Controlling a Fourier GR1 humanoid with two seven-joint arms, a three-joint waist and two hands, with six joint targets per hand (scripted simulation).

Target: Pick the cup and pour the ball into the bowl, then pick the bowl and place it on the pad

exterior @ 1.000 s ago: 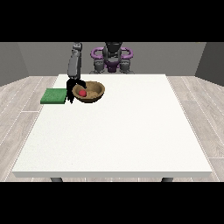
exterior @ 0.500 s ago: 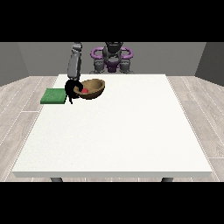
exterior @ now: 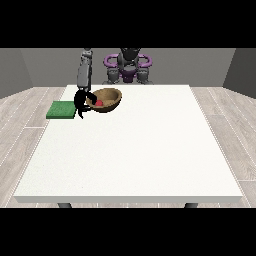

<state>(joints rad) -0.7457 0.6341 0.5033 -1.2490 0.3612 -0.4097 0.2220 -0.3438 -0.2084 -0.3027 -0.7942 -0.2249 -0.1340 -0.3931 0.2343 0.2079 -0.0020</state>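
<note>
Broadly, the white surface (exterior: pixel 135 150) fills most of the view, with the robot small at its far edge. Near the far left corner lies the green pad (exterior: pixel 62 109), flat on the surface at its left edge. Just to the right of the pad is the brown wooden bowl (exterior: pixel 106 99), which looks tilted, its opening turned toward the left and the camera, and it appears to be raised a little off the surface, though that is hard to confirm. Inside it sits the red ball (exterior: pixel 99 102), so the pouring part looks done; no cup is visible anywhere.

The hand at the view's left (exterior: pixel 81 101) is at the bowl's left rim, between bowl and pad, its fingers curled round that rim. The other hand cannot be made out in this view.

What the next move turns on is simple: the pad lies directly left of the bowl, just beyond the holding hand, so the carry should be a short sideways shift to the left and then a lowering. Judging from the tilt, levelling the bowl first would help keep the ball from rolling out over the lower rim.
</note>
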